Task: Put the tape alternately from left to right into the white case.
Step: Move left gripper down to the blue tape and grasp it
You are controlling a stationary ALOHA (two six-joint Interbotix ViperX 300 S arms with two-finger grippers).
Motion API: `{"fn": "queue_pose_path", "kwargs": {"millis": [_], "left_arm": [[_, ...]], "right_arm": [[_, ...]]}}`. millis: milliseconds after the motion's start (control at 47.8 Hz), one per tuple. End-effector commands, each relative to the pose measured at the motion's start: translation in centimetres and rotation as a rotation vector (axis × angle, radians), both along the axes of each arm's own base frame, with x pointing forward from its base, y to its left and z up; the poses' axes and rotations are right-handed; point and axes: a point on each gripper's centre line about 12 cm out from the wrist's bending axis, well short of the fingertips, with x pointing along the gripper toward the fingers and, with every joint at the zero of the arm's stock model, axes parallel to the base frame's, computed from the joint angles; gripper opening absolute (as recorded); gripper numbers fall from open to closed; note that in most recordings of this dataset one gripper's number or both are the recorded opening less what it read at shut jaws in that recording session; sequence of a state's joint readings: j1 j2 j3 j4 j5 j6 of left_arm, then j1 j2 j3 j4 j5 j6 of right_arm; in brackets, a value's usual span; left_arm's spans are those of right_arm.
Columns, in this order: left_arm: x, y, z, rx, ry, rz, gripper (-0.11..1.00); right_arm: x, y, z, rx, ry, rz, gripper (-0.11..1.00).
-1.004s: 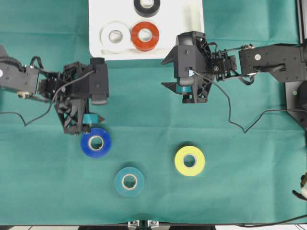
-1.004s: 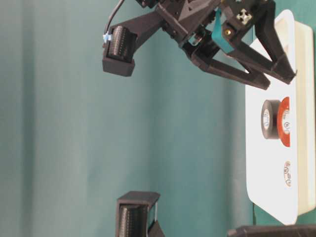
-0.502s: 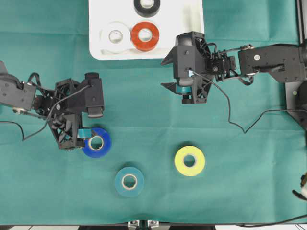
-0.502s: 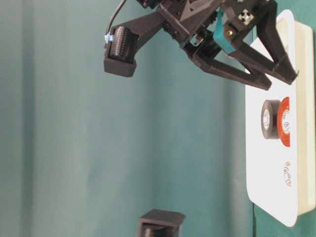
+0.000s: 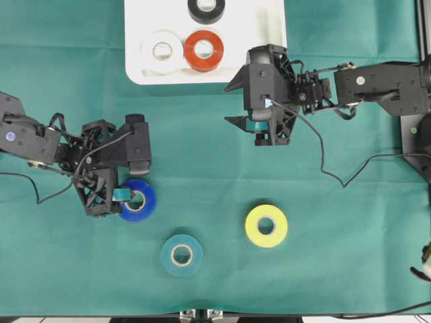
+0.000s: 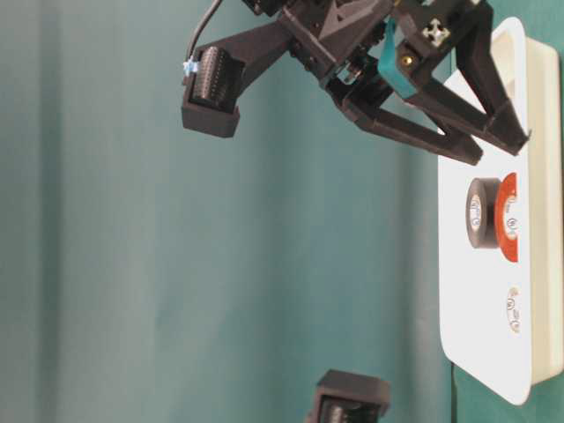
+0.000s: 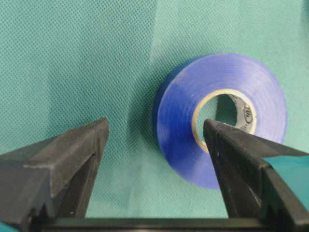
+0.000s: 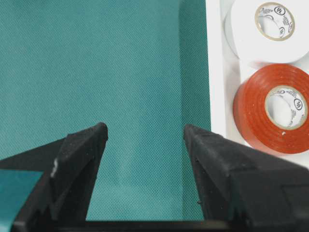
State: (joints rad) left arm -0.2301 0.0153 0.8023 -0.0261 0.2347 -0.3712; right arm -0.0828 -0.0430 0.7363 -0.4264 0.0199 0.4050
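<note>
Three rolls already lie in the white case [image 5: 269,40] at the top edge of the green-covered worktop [image 5: 337,269]: the white roll [image 5: 161,51] and the red-orange roll [image 5: 203,50] side by side near its front rim, the black roll [image 5: 206,9] behind them. The other three rest on the cloth well short of the case: the blue roll [image 5: 138,200] on the left, the teal roll [image 5: 182,255] lower down near the middle, the yellow roll [image 5: 266,225] to the right. The right gripper [image 5: 262,128] hangs just in front of the case with its jaws apart and nothing between them, the case's rim beside one finger in its wrist view. The left gripper [image 7: 154,145] is down at the blue roll, jaws wide apart and gripping nothing; in the wrist view one finger [image 7: 236,159] stands over the roll's pale core and the other [image 7: 67,154] over bare cloth outside the rim, so the jaws look set to pinch the near wall of the ring. The risk, as I judge it, lies in that placement: if the inner finger catches the top face instead of dropping into the hole, closing may push the roll sideways or tip it on edge, and a shallow pinch on smooth tape could slip during the lift. Pressing too low could also snag the cloth and drag it.
</note>
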Motion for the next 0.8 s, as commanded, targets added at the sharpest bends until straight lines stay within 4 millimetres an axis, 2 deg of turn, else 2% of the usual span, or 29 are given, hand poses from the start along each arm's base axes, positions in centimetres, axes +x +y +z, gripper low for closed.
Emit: {"fn": "queue_pose_path", "kwargs": {"millis": [0, 272, 565, 649, 774], "left_arm": [[0.9, -0.4, 0.7, -0.012, -0.040, -0.001, 0.91], [1.0, -0.4, -0.3, -0.005, -0.013, -0.002, 0.91], [1.0, -0.4, -0.2, -0.007, -0.017, -0.001, 0.87], [1.0, -0.4, -0.1, -0.007, -0.021, -0.002, 0.79], [0.9, -0.6, -0.1, 0.000, -0.011, -0.018, 0.48]], "right_arm": [[0.5, 0.0, 1.1, -0.001, -0.038, 0.004, 0.71], [0.6, 0.0, 1.2, -0.002, -0.039, 0.003, 0.71], [0.6, 0.0, 1.2, -0.002, -0.039, 0.003, 0.71], [0.6, 0.0, 1.2, -0.002, -0.039, 0.003, 0.71], [0.6, 0.0, 1.2, -0.002, -0.039, 0.003, 0.71]]}}
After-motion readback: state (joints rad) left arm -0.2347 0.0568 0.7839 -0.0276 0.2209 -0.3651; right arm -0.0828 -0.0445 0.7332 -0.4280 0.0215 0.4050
